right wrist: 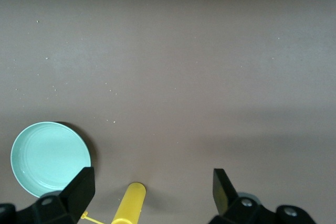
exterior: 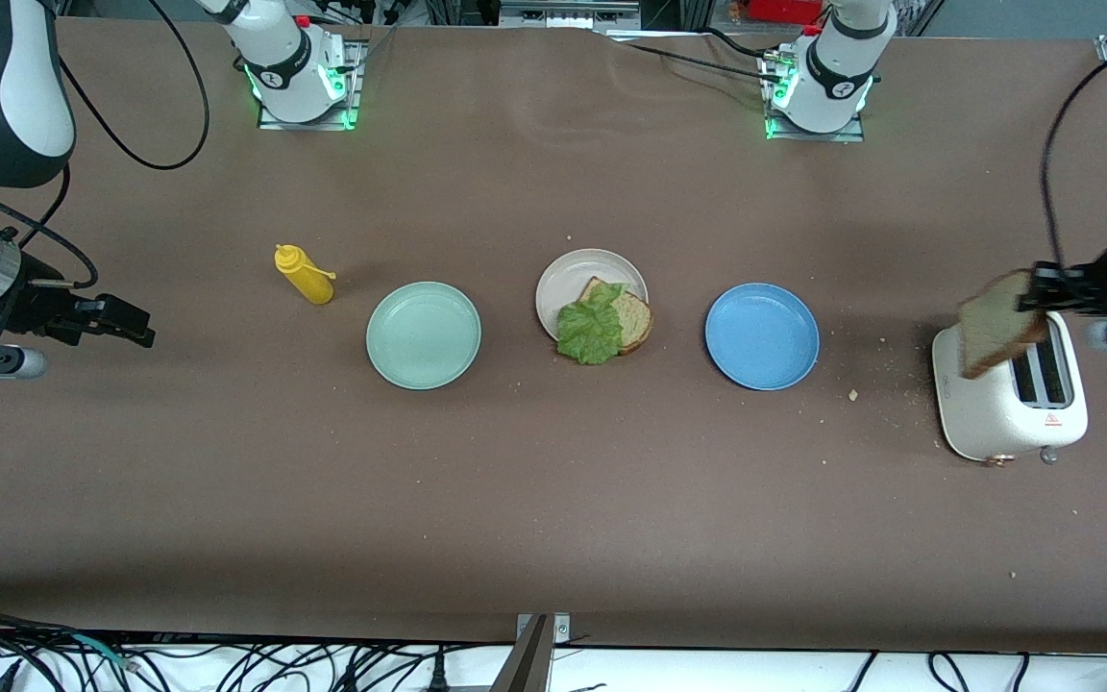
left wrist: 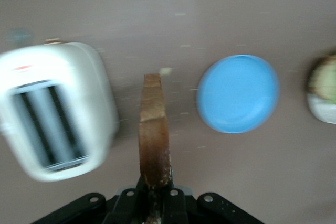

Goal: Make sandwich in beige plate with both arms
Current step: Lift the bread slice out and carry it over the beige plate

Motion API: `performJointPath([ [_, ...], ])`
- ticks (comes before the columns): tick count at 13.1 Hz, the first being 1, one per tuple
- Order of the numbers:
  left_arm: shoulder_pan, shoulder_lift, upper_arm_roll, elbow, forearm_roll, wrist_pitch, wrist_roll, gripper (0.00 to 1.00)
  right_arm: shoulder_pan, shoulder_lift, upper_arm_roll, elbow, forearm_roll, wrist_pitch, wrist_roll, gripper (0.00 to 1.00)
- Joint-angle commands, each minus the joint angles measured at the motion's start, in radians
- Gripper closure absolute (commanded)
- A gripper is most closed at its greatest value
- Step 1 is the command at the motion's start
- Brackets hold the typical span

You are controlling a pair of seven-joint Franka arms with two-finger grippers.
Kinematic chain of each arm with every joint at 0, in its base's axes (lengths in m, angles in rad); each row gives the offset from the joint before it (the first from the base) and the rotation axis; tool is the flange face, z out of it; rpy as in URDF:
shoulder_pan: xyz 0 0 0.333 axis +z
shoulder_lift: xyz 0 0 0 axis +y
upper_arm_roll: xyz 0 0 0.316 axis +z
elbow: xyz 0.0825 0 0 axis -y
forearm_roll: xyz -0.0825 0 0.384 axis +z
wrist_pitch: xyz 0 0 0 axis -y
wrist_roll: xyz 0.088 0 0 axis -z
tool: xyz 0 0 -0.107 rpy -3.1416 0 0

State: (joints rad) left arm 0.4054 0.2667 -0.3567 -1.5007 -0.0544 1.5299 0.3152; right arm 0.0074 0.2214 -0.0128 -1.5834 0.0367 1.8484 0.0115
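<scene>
Now the left end effector [exterior: 1034,288] pinches a bread slice [exterior: 998,322] above the toaster [exterior: 1005,413]; the right end effector [right wrist: 152,192], spread wide, waits over the table [exterior: 553,519] near the mustard bottle [exterior: 305,274].

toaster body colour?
Cream-white toaster with dark slots; clearest in the front view.

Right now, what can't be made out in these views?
- Bread slice on the beige plate: mostly covered by lettuce, front view.
- Left gripper: fingertips blurred at the held slice's edge, front view.
- Toaster: motion-blurred, left wrist view.
- Mustard bottle: cut off, right wrist view.
</scene>
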Motion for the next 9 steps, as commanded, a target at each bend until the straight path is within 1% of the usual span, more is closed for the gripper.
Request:
performJointPath([
  [1, -0.057, 0.057, -0.037, 0.002, -0.116, -0.030, -0.022, 1.00, 0.005, -0.010, -0.006, -0.010, -0.015, 0.005, -0.008, 0.01],
  [3, -0.159, 0.092, -0.038, 0.004, -0.201, -0.033, -0.033, 1.00, 0.005, -0.011, -0.004, -0.010, -0.015, 0.003, -0.008, 0.01],
  [4, -0.210, 0.123, -0.036, 0.007, -0.237, -0.033, -0.074, 1.00, 0.005, -0.011, -0.006, -0.010, -0.015, 0.003, -0.010, 0.01],
  [6, -0.290, 0.210, -0.036, 0.014, -0.361, -0.019, -0.120, 1.00, 0.005, -0.010, -0.004, -0.010, -0.015, 0.002, -0.013, 0.01],
  [7, -0.309, 0.250, -0.038, 0.019, -0.421, -0.001, -0.122, 1.00, 0.005, -0.010, -0.006, -0.010, -0.015, 0.002, -0.013, 0.01],
  [9, -0.324, 0.281, -0.036, 0.016, -0.565, 0.027, -0.120, 1.00, 0.005, -0.010, -0.006, -0.010, -0.015, -0.001, -0.013, 0.01],
])
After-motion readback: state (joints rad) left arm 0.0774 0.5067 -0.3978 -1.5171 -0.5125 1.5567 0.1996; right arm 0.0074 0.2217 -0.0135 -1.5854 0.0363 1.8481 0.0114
